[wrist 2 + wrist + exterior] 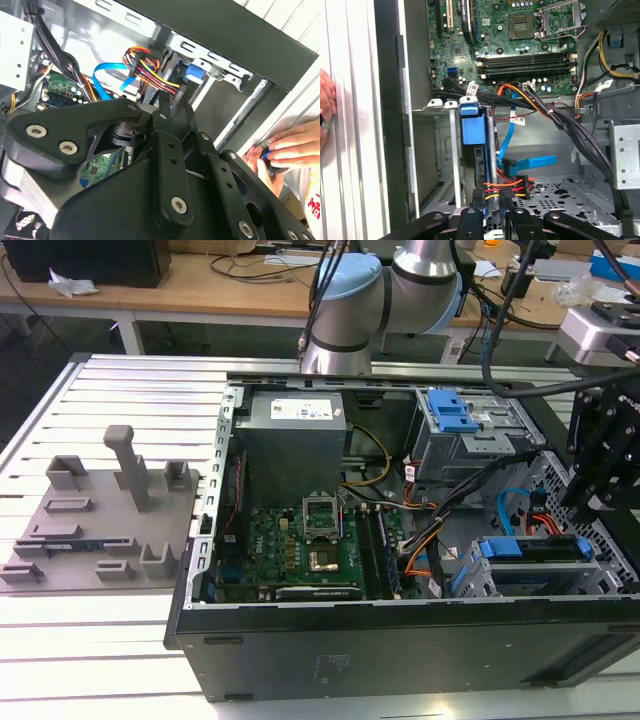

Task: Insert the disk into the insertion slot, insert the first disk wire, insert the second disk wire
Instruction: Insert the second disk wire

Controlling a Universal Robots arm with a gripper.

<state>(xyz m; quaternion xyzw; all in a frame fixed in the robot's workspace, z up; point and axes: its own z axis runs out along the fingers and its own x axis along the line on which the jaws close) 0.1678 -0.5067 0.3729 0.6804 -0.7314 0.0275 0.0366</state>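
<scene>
The disk, in its bright blue carrier, sits inside the insertion slot, the grey perforated cage at the case's front corner. My gripper hangs over the disk's rear end. Its black fingers stand a little apart beside the dark plug of the first disk wire, the orange-red-black bundle. The second disk wire, a flat light-blue cable, loops beside it. Its small dark plug lies close to the disk; I cannot tell whether it is seated.
A taller grey cage with a blue latch plate stands behind. Thick black cables cross the case floor beside the motherboard. A person's hands hold a small dark device away from the case. A grey fixture plate lies at the exterior view's left.
</scene>
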